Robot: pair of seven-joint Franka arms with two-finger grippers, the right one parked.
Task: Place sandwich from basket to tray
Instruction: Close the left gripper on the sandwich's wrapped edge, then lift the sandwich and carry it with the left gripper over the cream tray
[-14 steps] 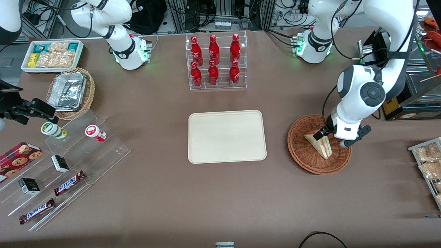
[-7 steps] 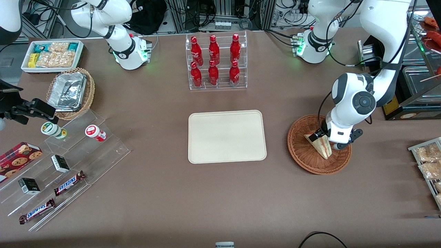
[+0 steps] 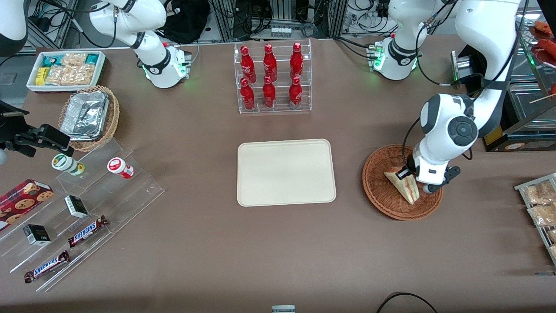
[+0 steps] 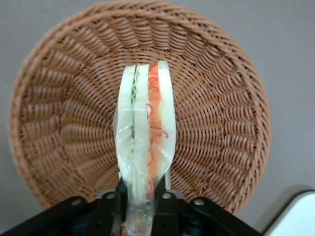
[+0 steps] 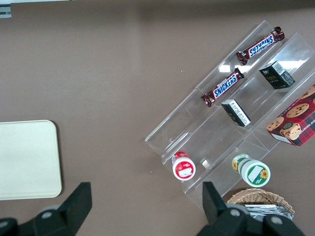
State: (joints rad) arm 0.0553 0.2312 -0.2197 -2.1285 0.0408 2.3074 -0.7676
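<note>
The sandwich, a cream wedge in clear wrap with red and green filling, stands on edge in the reddish-brown wicker basket. My left gripper is down in the basket, shut on the sandwich's thick end, with a black finger pressed against each bread face. The cream tray lies flat at the table's middle, beside the basket toward the parked arm's end. A corner of the tray shows in the left wrist view, and its edge in the right wrist view.
A clear rack of red bottles stands farther from the front camera than the tray. A stepped clear display with Snickers bars, small boxes and jars sits toward the parked arm's end. Snack packets on a rack lie by the working arm's end.
Over the last second the wrist has shifted a little above the basket and settled lower on the sandwich's thick end. The sandwich has barely moved.
</note>
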